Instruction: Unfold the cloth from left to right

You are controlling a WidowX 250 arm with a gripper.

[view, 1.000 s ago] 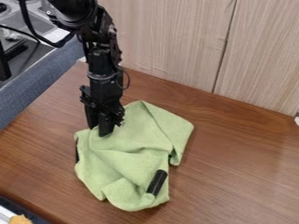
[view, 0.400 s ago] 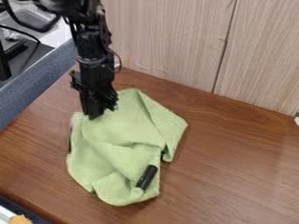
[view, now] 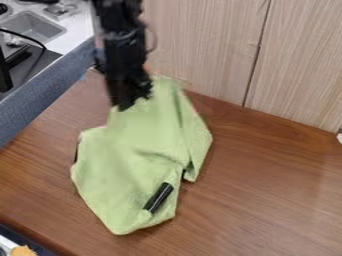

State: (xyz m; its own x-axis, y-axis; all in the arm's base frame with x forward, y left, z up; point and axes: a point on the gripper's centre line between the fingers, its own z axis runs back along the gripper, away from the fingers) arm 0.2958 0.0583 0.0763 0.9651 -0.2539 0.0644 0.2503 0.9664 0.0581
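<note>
From where I stand, looking down at a slant through the camera view, the black arm (view: 119, 22) comes in from the top, its upper part cut off there. It hangs over the back left of the brown wooden table (view: 267, 195), and its outlines are smeared. At its lower end, the gripper (view: 125, 104) is closed on the upper part of the green cloth (view: 133, 160), the pinched bit itself tucked out of my sight behind the black fingers.

The cloth lies left of the middle of the table, its far end drawn up in a peak beside the gripper and its near end spread on the wood, narrowing to a blunt corner. Folds run down its right side, and whatever lies under them is hidden. On the near part rests a short black cylinder (view: 158, 198), tilted. A dark sliver (view: 76, 151) pokes out at the cloth's left edge; I can't make out what it is.

Behind stand pale wood-grain panels (view: 207, 45). At the upper left, past a blue-grey padded-looking border (view: 50, 92), there's a grey sink basin (view: 37, 27). In the bottom left corner, an orange-tan piece (view: 23, 251) is cut off by the edge.
</note>
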